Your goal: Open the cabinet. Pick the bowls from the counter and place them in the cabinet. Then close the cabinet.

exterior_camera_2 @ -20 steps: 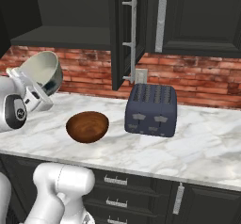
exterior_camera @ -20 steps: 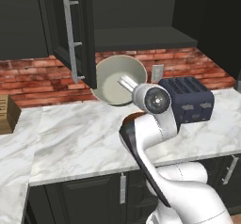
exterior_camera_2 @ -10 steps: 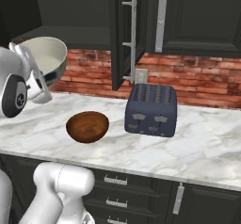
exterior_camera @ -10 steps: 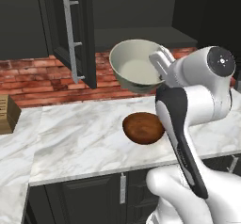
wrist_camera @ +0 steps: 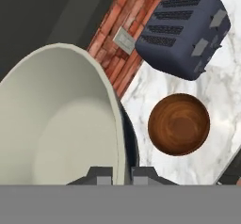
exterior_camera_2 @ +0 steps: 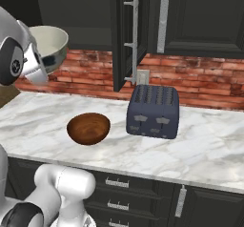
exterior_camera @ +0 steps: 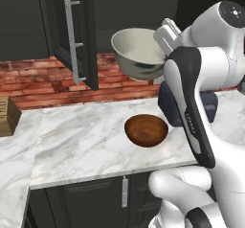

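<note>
Wooden reddish-brown bowl [exterior_camera: 146, 130] sits nearest on the marble counter [exterior_camera: 81, 145], beside a dark toaster [exterior_camera_2: 153, 111]. Above it, the gripper [wrist_camera: 122, 173] is clamped on the cream bowl's [exterior_camera: 138, 53] rim, held aloft before the cabinet's [exterior_camera_2: 125, 35] open door.

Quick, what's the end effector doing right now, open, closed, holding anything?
End effector: closed on the rim of the cream-white bowl, holding it up above the counter.

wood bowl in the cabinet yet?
No, the wood bowl sits on the counter beside the toaster, while the pincer holds the cream bowl up near the cabinet's open door.
</note>
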### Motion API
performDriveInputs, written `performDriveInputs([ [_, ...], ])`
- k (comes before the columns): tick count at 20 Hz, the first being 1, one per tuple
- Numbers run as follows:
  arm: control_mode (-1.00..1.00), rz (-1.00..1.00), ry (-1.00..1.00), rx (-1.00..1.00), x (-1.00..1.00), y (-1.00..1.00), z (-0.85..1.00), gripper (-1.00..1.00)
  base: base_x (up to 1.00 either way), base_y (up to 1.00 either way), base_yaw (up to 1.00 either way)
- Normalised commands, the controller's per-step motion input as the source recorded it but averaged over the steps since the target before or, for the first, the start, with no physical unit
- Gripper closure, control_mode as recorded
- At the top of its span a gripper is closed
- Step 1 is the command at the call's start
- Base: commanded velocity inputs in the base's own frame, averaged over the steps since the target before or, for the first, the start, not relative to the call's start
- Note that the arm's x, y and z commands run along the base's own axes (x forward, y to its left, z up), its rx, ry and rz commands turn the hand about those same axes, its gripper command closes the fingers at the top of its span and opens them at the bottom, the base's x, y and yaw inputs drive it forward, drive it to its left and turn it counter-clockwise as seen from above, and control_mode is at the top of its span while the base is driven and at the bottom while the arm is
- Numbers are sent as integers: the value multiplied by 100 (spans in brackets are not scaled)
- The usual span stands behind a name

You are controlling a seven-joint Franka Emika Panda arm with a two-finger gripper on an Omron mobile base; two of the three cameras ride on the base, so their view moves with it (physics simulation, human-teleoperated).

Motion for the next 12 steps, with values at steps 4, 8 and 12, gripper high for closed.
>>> performDriveInputs([
  [4, -100, 0, -10, 0, 0, 12, 7, 100, 0, 0, 0],
  [8, -100, 0, -23, 0, 1, 9, 0, 100, 0, 0, 0],
  [12, -100, 0, -22, 0, 23, 29, 0, 100, 0, 0, 0],
])
